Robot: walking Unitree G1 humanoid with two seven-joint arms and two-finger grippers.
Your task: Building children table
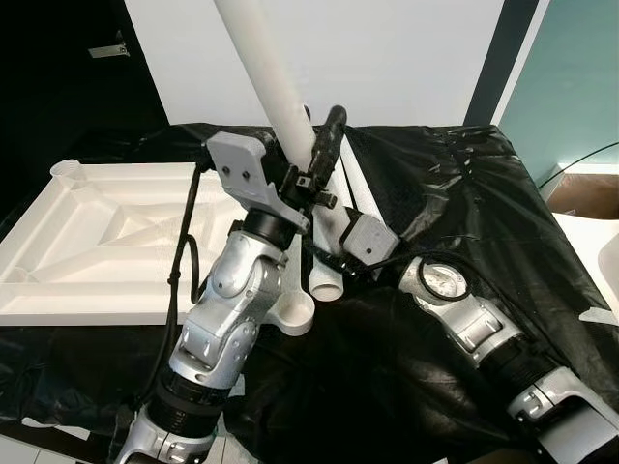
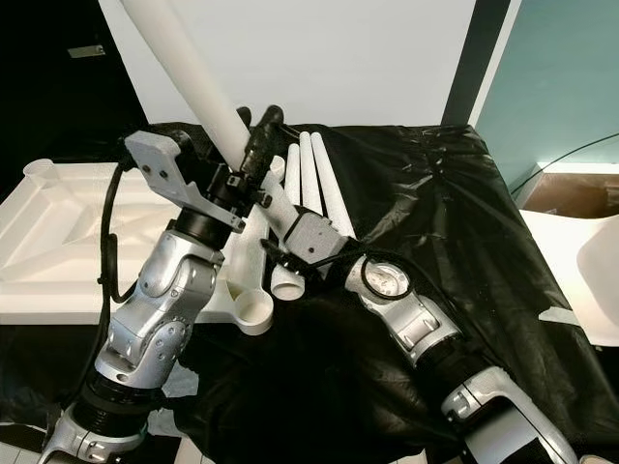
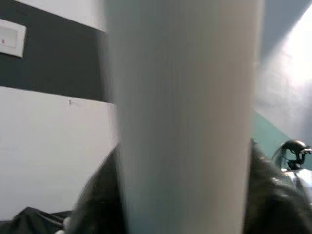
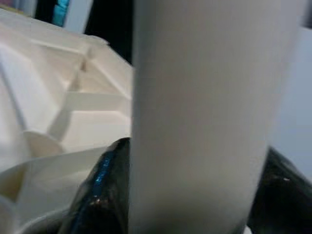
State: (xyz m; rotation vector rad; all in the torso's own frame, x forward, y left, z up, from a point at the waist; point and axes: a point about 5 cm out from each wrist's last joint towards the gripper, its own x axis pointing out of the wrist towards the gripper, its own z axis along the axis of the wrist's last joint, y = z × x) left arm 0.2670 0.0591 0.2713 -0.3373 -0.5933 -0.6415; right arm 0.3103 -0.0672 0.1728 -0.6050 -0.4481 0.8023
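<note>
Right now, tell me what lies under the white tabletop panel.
The upside-down tabletop panel rests on black plastic sheeting that drapes the whole surface. What the sheeting covers cannot be seen. Beside the panel, both pincers grip one white table leg.

Black-draped table with tabletop, legs
</note>
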